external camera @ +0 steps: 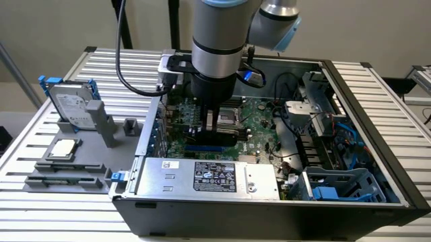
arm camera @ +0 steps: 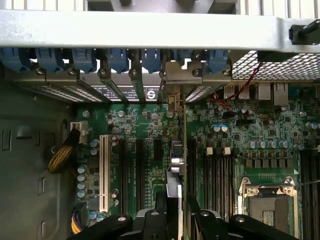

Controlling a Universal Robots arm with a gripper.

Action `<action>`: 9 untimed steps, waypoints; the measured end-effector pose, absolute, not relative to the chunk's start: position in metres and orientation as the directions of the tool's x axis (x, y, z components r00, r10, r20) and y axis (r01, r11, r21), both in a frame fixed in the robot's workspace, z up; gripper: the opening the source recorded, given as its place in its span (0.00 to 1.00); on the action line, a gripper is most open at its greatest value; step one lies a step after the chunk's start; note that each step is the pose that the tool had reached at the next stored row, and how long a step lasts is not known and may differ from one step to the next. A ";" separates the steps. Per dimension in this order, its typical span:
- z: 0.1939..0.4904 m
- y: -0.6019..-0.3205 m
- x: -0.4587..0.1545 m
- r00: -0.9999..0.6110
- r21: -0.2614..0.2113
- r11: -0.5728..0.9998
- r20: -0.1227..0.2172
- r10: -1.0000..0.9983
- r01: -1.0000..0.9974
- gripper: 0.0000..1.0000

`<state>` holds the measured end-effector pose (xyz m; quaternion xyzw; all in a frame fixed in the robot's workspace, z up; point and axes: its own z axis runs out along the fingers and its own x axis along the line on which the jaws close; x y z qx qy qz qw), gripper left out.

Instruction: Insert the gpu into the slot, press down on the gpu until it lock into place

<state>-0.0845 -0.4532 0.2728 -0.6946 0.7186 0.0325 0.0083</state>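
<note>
Looks like the gripper [external camera: 217, 126] is pinching the gpu [external camera: 219, 137] by its top edge over the slot [external camera: 204, 149], a sensible grab since the card's stiff, lightish but fragile.

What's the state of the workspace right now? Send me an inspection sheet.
Surface: slatted metal table carrying an open computer case.
Job's things: gpu held edge-down directly over the blue slot; seating cannot be told.
Clutter: grey fixture with a hard drive on the exterior view's left.
Grippers: gripper, fingers closed on the gpu.
Cables: black cable hanging beside the arm; yellow-sleeved bundle inside the case.
Surroundings: plain wall.
</note>
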 end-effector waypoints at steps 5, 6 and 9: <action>0.269 -0.453 -0.084 -0.032 0.035 0.030 -0.057 -0.998 -0.999 0.26; 0.269 -0.453 -0.084 -0.031 0.035 0.029 -0.057 -0.998 -0.999 0.26; 0.267 -0.453 -0.084 -0.027 0.035 0.025 -0.057 -0.998 -0.999 0.26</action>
